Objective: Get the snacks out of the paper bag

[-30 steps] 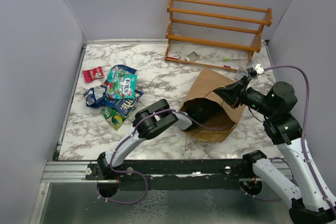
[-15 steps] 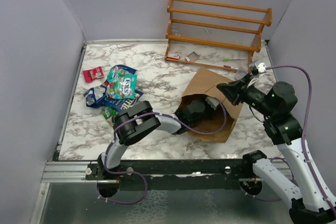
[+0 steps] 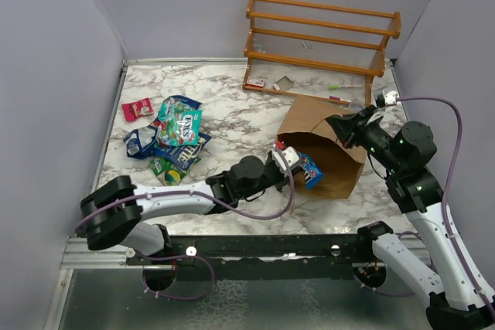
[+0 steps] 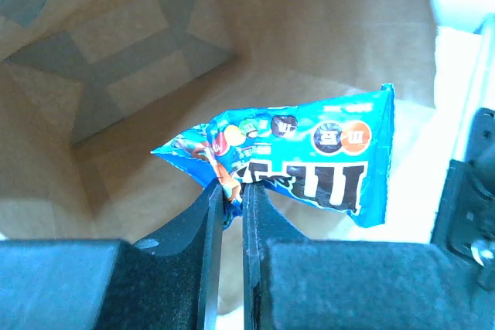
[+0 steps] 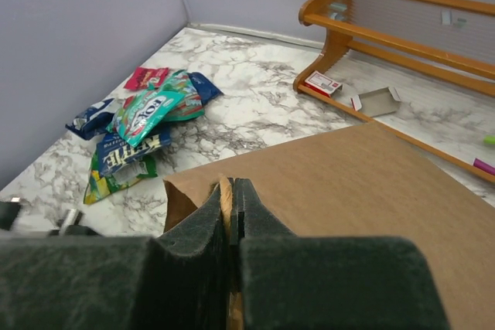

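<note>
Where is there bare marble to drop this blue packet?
Bare marble lies between the heap of shiny snack packets and the brown paper bag, and along the back wall left of the orange wooden rack. Crowded: around the heap and at the rack's foot.

Both arms (image 3: pixel 178 200) are pale grey-white with black joints (image 3: pixel 249 169) and purple cables (image 3: pixel 453 141).

One paper bag (image 3: pixel 325 125), one rack (image 3: pixel 321 30), roughly seven snack packets (image 3: pixel 179 125).

Teal packet (image 5: pixel 147 113) reads "FOX"; lettering on the dark blue packet (image 5: pixel 126 155) is unreadable.
</note>
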You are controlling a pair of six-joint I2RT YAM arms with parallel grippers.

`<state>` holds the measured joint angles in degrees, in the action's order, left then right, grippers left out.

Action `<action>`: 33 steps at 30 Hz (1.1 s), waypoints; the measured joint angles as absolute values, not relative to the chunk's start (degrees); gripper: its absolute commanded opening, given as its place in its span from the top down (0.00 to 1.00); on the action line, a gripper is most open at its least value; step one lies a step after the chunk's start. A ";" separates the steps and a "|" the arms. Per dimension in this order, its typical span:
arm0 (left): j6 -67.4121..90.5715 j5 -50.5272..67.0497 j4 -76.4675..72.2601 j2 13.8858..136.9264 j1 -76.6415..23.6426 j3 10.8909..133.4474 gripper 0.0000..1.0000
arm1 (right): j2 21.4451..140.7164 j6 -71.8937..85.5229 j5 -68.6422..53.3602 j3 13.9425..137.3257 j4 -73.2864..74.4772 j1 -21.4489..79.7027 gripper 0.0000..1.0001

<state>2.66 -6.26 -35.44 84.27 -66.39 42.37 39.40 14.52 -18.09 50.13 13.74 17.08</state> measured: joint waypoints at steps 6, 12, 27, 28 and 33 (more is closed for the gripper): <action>1.87 -2.83 -22.31 69.04 -67.29 39.75 1.00 | 40.34 14.74 -17.39 49.87 12.38 17.08 0.98; -1.21 -11.09 -11.33 51.94 -66.11 41.17 1.00 | 40.38 15.00 -17.52 49.84 11.94 17.08 0.98; 5.78 -28.75 13.04 63.96 -25.63 55.20 1.00 | 41.76 18.28 -22.68 55.18 13.65 17.08 0.98; 6.13 -29.19 13.76 64.31 -23.38 53.74 1.00 | 42.13 19.27 -23.51 56.16 13.54 17.08 0.98; 8.40 -29.69 14.98 65.36 -15.44 47.51 1.00 | 44.99 24.71 -25.02 63.05 13.41 17.08 0.98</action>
